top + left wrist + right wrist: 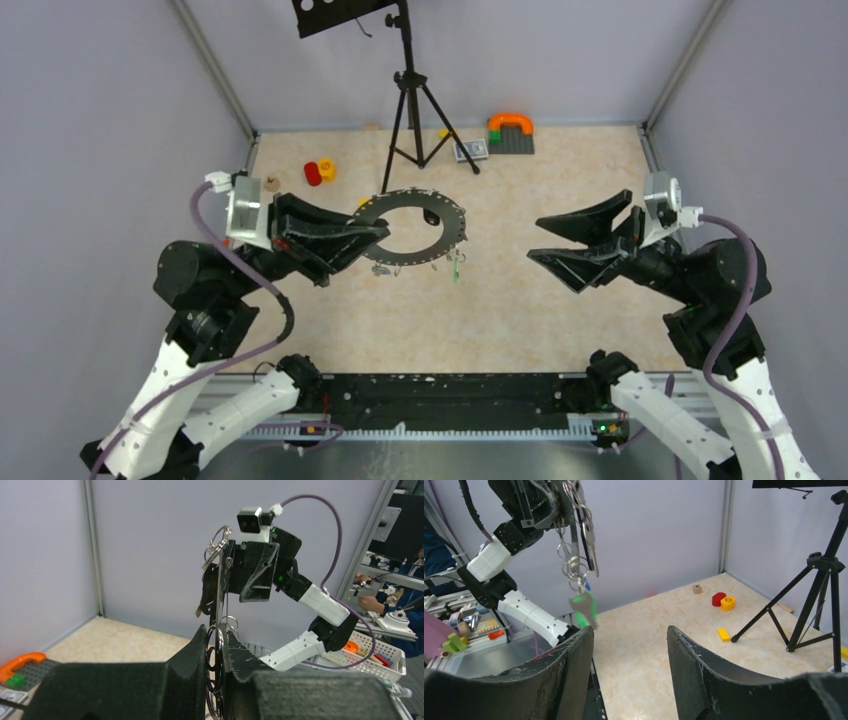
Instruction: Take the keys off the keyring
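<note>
Beige marbled tabletop beneath the keyring, pale grey walls

Enclosure: pale grey-lilac wall panels on three sides, joined at the far corners by grey metal posts. Beige marbled tabletop, evenly and softly lit. Black tripod, upright, beyond the gap between the left jaws and the right jaws, nearer the left, with a black plate at its top. Red block and yellow block, side by side, beyond the left jaws. Orange arch on a dark grey baseplate, by the rear wall, well beyond the right jaws. Black rail along the near edge, behind both sets of jaws.
</note>
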Available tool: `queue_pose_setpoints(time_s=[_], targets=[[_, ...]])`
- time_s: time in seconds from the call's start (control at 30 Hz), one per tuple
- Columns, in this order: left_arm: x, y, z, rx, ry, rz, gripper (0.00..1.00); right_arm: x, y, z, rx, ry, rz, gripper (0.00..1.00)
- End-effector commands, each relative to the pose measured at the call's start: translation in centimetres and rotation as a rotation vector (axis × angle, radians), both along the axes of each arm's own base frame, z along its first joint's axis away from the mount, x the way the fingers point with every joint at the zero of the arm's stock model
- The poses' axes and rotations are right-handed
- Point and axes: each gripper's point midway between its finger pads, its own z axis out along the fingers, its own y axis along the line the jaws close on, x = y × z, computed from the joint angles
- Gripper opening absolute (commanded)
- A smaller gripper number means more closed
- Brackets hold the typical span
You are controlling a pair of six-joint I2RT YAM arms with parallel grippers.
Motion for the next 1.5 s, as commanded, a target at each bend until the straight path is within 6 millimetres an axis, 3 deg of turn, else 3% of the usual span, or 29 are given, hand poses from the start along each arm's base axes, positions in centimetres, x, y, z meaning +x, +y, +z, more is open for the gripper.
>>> queue_pose_setpoints(time_s=[0.0, 0.43, 0.67, 0.8, 1.0, 1.1, 1.27, 1.33, 1.47], targets=[[-2.1, 2.4, 5.1, -0.156, -0.111, 0.025, 0.04, -1.3, -0.6, 2.5, 0.059, -0.086, 0.003, 0.54], [-2.3, 4.0, 7.0, -0.273, -0.1, 0.063, 0.0, -1.3, -0.8, 2.8, 0.08, -0.087, -0.011, 0.49], [-2.3, 4.2, 7.6, -0.3, -0.103, 0.07, 0.0, -2.4, 0.2, 2.1, 0.049, -0.062, 0.101, 0.48], [-0.9, 4.6, 7.9, -0.326, -0.066, 0.128, 0.0, -1.0, 0.9, 1.6, 0.069, -0.024, 0.104, 0.45], [1.1, 5.3, 8.0, -0.366, -0.02, 0.223, 0.0, 1.1, 3.7, 1.1, 0.105, 0.016, 0.13, 0.4], [1.7, 5.5, 8.0, -0.384, -0.01, 0.253, 0.0, 0.8, 7.0, 0.8, 0.055, -0.013, 0.122, 0.4], [1.7, 5.4, 8.6, -0.385, -0.019, 0.249, 0.0, -2.8, 13.6, 0.4, 0.009, -0.143, 0.19, 0.41], [1.6, 5.2, 8.7, -0.374, -0.021, 0.237, 0.0, -3.5, 14.8, 0.8, 0.072, -0.2, 0.223, 0.39], [1.1, 5.2, 9.0, -0.369, -0.034, 0.222, 0.0, -4.3, 15.2, 2.0, 0.231, -0.313, 0.194, 0.39]])
